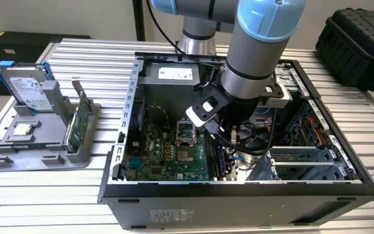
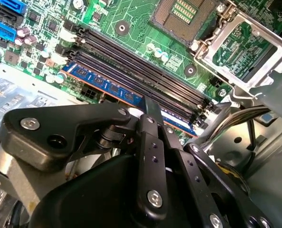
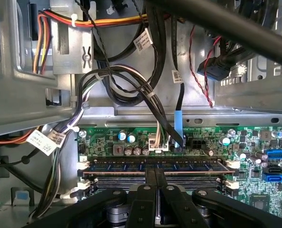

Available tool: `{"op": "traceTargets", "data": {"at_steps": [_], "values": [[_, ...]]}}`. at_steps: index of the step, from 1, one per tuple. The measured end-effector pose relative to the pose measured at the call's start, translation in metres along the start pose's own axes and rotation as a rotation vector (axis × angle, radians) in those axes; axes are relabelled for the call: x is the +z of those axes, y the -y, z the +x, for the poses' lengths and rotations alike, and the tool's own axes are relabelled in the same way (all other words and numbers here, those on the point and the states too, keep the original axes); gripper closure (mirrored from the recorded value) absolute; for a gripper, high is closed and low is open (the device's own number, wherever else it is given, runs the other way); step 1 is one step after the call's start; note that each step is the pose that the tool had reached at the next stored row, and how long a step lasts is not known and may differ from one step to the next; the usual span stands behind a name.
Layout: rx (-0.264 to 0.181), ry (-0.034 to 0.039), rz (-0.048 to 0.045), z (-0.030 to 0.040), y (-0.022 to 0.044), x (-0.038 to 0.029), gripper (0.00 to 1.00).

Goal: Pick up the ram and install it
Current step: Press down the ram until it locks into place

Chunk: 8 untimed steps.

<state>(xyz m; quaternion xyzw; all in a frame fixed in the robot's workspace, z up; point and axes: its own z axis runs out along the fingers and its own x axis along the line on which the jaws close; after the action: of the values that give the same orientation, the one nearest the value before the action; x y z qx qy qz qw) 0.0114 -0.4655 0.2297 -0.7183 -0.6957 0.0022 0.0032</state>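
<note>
Blue ram (image 2: 113, 88) sits in the slot directly beneath our claw (image 2: 150, 111), whose fingers (image 3: 156, 178) are pinched narrowly together on its top edge. In the first wrist view, cables (image 3: 153, 102) crowd beyond it; the exterior view shows case walls (image 1: 132, 92) close around.

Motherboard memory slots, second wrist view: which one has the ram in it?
The outermost slot, farthest from the CPU socket: the blue ram stands in it beneath the gripper. The other slots are bare black.
</note>
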Motion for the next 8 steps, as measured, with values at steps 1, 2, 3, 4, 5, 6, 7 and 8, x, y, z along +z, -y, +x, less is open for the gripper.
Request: {"op": "traceTargets", "data": {"at_steps": [1,2,3,4,5,6,7,8], "values": [[0.000,-0.0002,-0.0001,0.0000,0.0000,0.0001,1.00],[0.000,-0.0002,0.0000,0.0000,0.0000,0.0002,1.00],[0.000,-0.0003,0.0000,0.0000,0.0000,0.0003,1.00],[0.000,-0.0004,0.0000,0.0000,0.0000,0.0005,1.00],[0.000,-0.0002,0.0000,0.0000,0.0000,0.0005,1.00],[0.000,-0.0002,0.0000,0.0000,0.0000,0.0007,1.00],[0.000,-0.0004,0.0000,0.0000,-0.0001,0.0010,1.00],[0.000,-0.0006,-0.0001,0.0001,-0.0001,0.0015,1.00]]}}
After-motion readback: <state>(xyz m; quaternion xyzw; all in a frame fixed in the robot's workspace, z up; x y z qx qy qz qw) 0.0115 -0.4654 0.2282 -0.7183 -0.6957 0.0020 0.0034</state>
